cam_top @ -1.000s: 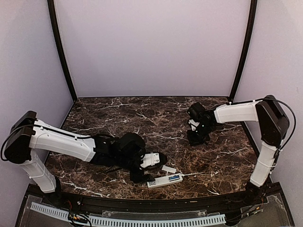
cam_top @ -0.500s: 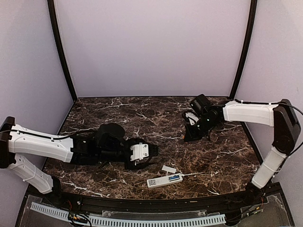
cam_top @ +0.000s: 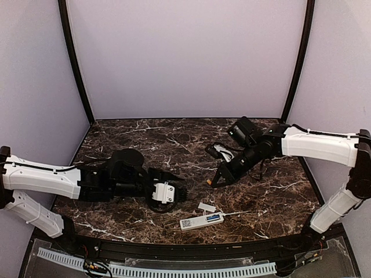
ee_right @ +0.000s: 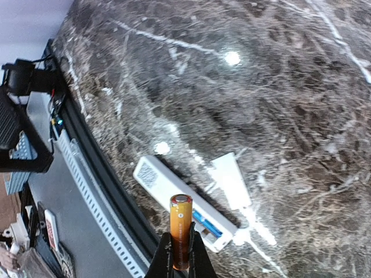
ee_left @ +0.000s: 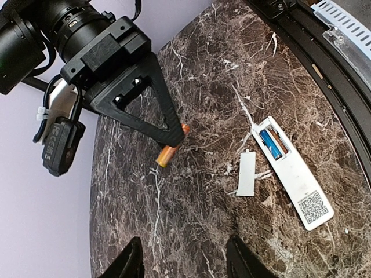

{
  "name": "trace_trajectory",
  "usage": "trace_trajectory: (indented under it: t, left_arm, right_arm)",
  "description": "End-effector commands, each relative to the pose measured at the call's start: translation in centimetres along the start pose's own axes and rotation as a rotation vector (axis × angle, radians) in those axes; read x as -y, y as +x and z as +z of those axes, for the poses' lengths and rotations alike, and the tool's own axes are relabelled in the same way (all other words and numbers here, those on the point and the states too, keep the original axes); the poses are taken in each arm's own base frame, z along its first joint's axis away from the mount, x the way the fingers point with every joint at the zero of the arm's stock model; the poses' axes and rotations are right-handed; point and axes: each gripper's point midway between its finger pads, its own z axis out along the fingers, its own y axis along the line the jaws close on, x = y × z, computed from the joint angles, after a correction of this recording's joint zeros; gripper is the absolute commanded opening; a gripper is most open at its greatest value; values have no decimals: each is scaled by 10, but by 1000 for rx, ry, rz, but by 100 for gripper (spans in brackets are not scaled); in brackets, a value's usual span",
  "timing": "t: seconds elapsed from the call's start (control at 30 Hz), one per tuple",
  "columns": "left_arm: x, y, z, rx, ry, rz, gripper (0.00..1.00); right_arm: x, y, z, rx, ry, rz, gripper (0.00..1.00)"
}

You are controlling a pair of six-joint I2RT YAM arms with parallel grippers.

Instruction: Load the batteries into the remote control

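Near the front edge of the marble-patterned table (cam_top: 139,139) the remote control (cam_top: 202,220) lies flat with its back up and its long side roughly along that edge. A dark QR sticker (ee_left: 313,207) sits at its left end and the battery recess lies uncovered at its right end. One lane of that recess holds the blue battery (ee_left: 270,143), lying lengthwise. The small white battery cover (cam_top: 206,206) lies flat on the table just beside the remote, on its far side and close to the recess end, with a narrow strip of marble showing between the two.

Farther back and slightly to the right of the cover, the right gripper (cam_top: 212,182) reaches in well above the table from the right side. Its jaws are clenched on the orange battery (ee_right: 181,231), pinching it partway along so that one end sticks out past the fingertips. The battery slants down toward the table, and its lower end hangs clear of the marble. The right wrist view sees the remote and cover past the battery's end.

Left of the remote, the left gripper (ee_left: 185,263) hangs well above the marble, pointing right. Its fingers (ee_left: 130,260) stand apart with only bare table between them, grasping nothing
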Motion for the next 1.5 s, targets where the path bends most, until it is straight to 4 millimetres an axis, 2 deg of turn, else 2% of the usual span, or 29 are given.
trace_trajectory:
  t: [0.0, 0.3, 0.47, 0.57, 0.8, 1.07, 1.27, 1.47]
  left_arm:
    - [11, -7, -10, 44, 60, 56, 47]
    - [21, -31, -6, 129, 116, 81, 45]
    - [41, -30, 2, 116, 182, 130, 39]
    - [38, -33, 6, 116, 154, 148, 38]
    - [35, -33, 10, 111, 135, 148, 34]
    - [33, -29, 12, 91, 123, 142, 20]
    - [27, -33, 12, 98, 98, 120, 2]
    - [24, -31, 11, 87, 76, 79, 0]
  right_arm:
    - [-46, 14, 0, -35, -152, -82, 0]
    - [-96, 25, 16, -99, -282, -208, 0]
    - [-106, 25, 21, -109, -307, -224, 0]
    - [-113, 23, 22, -103, -330, -235, 0]
    - [-119, 25, 26, -117, -341, -246, 0]
    - [-122, 23, 26, -115, -348, -255, 0]
    - [-121, 21, 28, -114, -345, -255, 0]
    - [-121, 20, 27, -102, -337, -254, 0]
